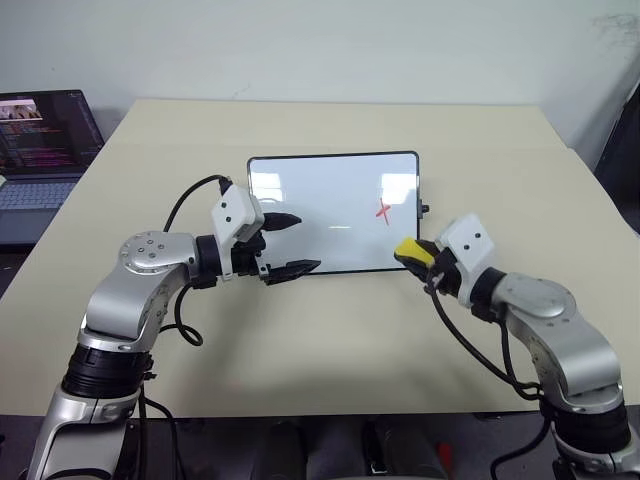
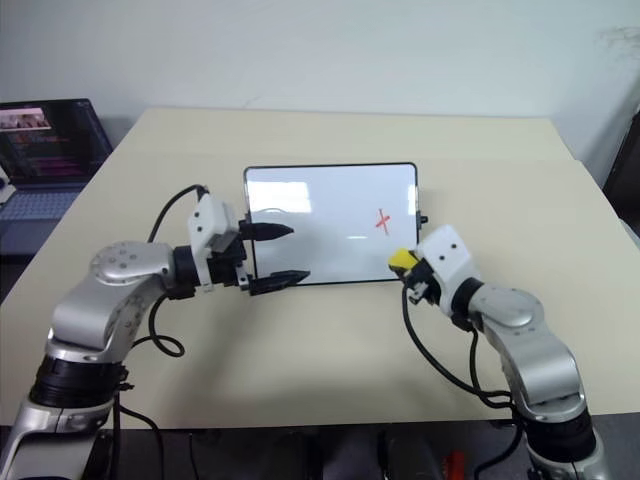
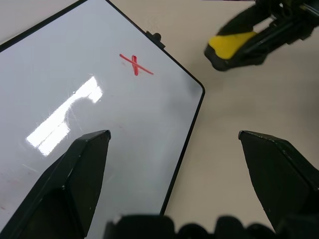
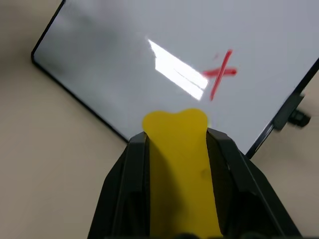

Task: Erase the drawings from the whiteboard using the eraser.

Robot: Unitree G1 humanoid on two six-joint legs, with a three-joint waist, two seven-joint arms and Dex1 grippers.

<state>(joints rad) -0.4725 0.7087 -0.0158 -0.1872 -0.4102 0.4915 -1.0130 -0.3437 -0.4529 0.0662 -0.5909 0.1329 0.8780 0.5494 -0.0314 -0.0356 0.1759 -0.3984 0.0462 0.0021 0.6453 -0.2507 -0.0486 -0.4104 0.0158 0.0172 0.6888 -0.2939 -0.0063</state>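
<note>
Whiteboard [image 1: 330, 205] lies flat near the middle of the beige table [image 1: 330, 340], long side across the robot's front. Thin black frame, rounded corners, a small black knob [image 1: 424, 210] on its right edge. Surface glossy, with glare streaks from the ceiling lights.

Drawings: one red X [image 1: 384, 210] visible, on the board's right part, near the knob side. Rest of the board reads clean white in the head views; left wrist view hints at faint smudging near the board's near corner, too weak to call.

Eraser [image 1: 407, 247]: yellow block, clamped between the two black fingers of the right gripper [image 1: 412, 252], jaws closed against its sides. Right wrist view shows the yellow end [image 4: 175, 124] sticking out past the fingertips. It sits just off the board's near right corner. It touches neither the board nor the table. The red X is further in on the board from the eraser.

Left gripper [image 1: 288, 243]: jaws spread wide, nothing between them. It sits at the board's near left part; one finger [image 1: 281, 220] lies over the white surface, the other [image 1: 294, 268] over the near edge of the frame. No contact with the board. In the left wrist view the near frame edge runs between the two fingers.

Laptop [image 1: 40, 150] stands open off the table, well to the left of the board, screen lit.
</note>
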